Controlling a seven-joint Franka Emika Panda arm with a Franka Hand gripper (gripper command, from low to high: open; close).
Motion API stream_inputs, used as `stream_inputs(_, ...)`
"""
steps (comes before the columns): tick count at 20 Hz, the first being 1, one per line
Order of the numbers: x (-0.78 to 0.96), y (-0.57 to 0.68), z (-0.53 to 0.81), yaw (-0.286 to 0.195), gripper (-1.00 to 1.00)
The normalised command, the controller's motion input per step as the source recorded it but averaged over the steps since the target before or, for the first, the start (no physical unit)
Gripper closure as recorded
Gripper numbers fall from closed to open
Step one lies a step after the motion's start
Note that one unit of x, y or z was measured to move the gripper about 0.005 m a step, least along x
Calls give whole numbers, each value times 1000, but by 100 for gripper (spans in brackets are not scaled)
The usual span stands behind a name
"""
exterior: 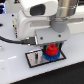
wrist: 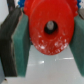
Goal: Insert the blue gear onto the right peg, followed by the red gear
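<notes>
In the exterior view the grey black-edged plate lies on the white table. The blue gear lies flat at the plate's right end, and the red gear is directly on top of it. My gripper reaches down over the red gear. In the wrist view the red gear fills the space between my two dark pads, which sit against its sides. Its centre hole looks dark. Blue teeth show behind it. The right peg is hidden under the gears.
The arm's white body hangs over the table behind the plate, with a black cable running off to the exterior view's left. The plate's left half shows grey; I can make out the dark, upright left pin.
</notes>
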Motion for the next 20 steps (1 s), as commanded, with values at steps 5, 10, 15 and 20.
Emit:
stream_inputs(5, 100, -67, -155, 0, 100)
stream_inputs(10, 31, 4, 110, 0, -100)
stream_inputs(15, -2, 29, 149, 0, -100)
stream_inputs(20, 1, 40, 571, 0, -100)
